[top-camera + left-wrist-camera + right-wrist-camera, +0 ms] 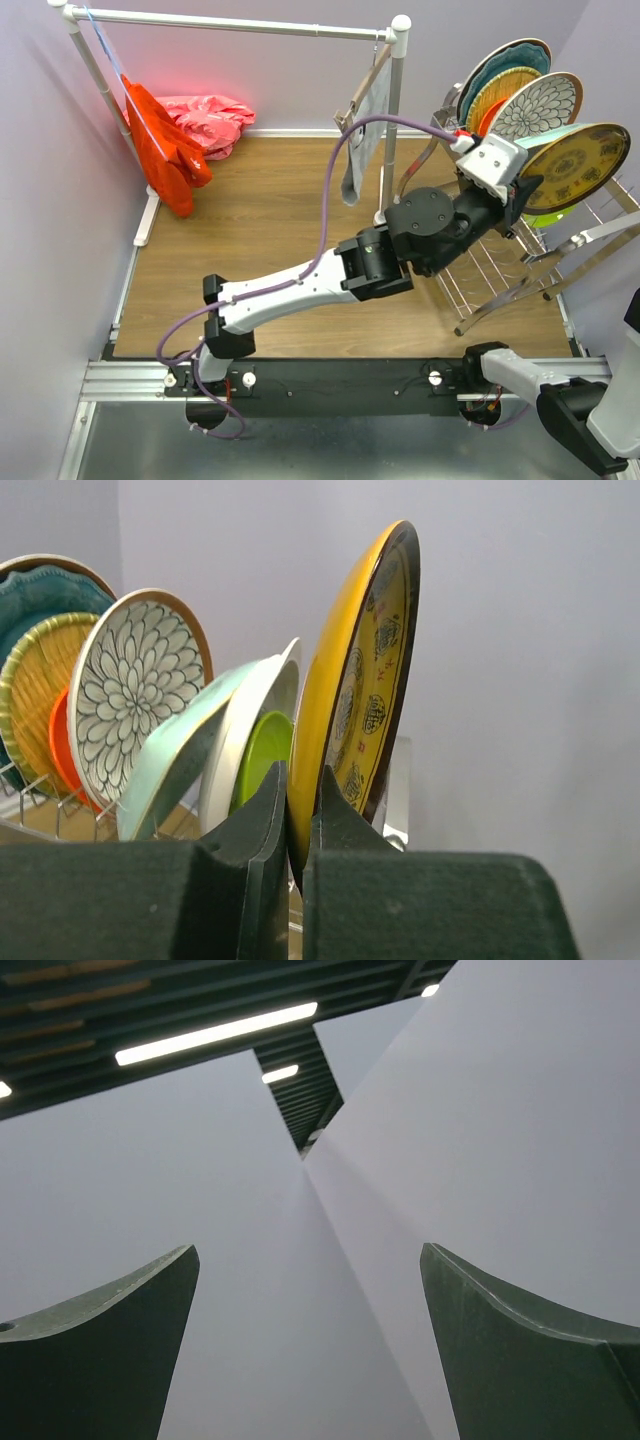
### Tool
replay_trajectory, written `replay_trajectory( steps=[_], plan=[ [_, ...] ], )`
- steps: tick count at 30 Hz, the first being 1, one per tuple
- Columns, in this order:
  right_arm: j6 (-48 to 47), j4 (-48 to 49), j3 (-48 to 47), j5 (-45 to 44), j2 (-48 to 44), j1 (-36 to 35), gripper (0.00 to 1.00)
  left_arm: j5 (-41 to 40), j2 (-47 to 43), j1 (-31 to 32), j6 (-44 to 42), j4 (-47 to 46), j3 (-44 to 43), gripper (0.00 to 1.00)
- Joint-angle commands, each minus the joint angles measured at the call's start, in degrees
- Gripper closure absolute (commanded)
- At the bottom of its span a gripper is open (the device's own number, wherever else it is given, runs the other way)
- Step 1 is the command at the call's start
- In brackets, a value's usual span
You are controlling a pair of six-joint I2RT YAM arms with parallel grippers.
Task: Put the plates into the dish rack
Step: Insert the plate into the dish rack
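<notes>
My left gripper point(527, 195) point(300, 790) is shut on the lower rim of the yellow-brown patterned plate point(575, 165) point(365, 680), holding it on edge over the dish rack point(500, 270). Standing in the rack behind it are a lime green plate point(262, 750), a white plate point(245, 720), a mint tray point(175, 750), a white-floral plate point(535, 105) point(135, 690), an orange plate point(60, 745), a woven yellow plate point(500, 90) point(35, 675) and a teal scalloped plate point(505, 60) point(40, 590). My right gripper point(308, 1250) is open, faces a bare wall and holds nothing.
A white pipe rail point(240, 25) crosses the back, with a grey cloth point(365, 130) hanging near the rack. A red cloth point(165, 140) hangs and a pink cloth point(210, 120) lies at the back left. The right arm point(590, 400) sits low at the near right corner.
</notes>
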State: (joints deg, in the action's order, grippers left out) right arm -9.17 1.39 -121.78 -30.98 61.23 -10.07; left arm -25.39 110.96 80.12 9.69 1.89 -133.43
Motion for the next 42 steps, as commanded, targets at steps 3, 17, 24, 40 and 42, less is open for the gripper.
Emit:
replay_trajectory(
  steps=[3,17,24,40,42],
  plan=[
    [-3.05,7.84,-2.41,-7.25,3.01,-0.13,0.0,-4.94,5.84,0.83,-14.08,-14.1,-5.17,1.0],
    [-3.57,8.54,1.8,-8.3,3.99,0.31,0.0,-1.86,18.67,1.09,-20.5,-28.78,-10.1,1.0],
    [-4.37,8.72,4.88,-8.74,2.58,0.4,0.0,-3.0,21.05,1.01,-23.75,-29.93,-10.28,1.0],
    [-3.58,9.07,7.61,-9.36,1.17,1.19,0.0,-0.1,20.7,-1.28,-22.26,-24.92,-5.79,1.0],
    [-3.49,8.98,7.69,-9.27,1.0,1.19,0.0,0.07,20.7,-1.54,-22.52,-24.13,-5.79,1.0]
  ],
)
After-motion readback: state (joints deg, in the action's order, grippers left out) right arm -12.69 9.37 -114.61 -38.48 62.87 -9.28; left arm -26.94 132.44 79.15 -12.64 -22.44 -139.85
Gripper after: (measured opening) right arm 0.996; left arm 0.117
